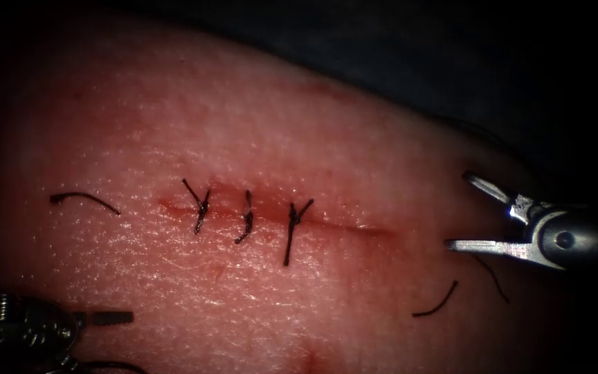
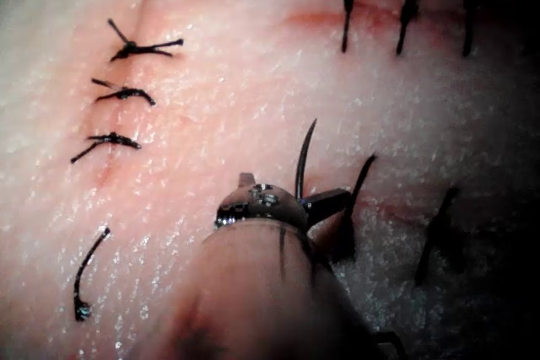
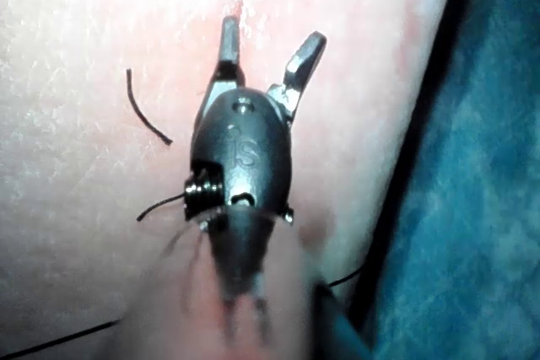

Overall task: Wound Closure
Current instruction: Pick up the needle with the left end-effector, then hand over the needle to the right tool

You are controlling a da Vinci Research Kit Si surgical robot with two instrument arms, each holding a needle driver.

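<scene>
Pink tissue [image 1: 257, 125], three-stitched cut [image 1: 354, 227]

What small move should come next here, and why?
Probably bring the left pincer, with the needle at its tip, toward the unstitched stretch of the cut right of the three stitches; the right pincer stands open and empty there. Needle is outside the tissue.

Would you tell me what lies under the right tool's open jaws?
Under the right tool, bare tissue past the cut's right end, its jaws holding nothing; a cut thread end lies nearby. The shaft covers tissue behind.
</scene>
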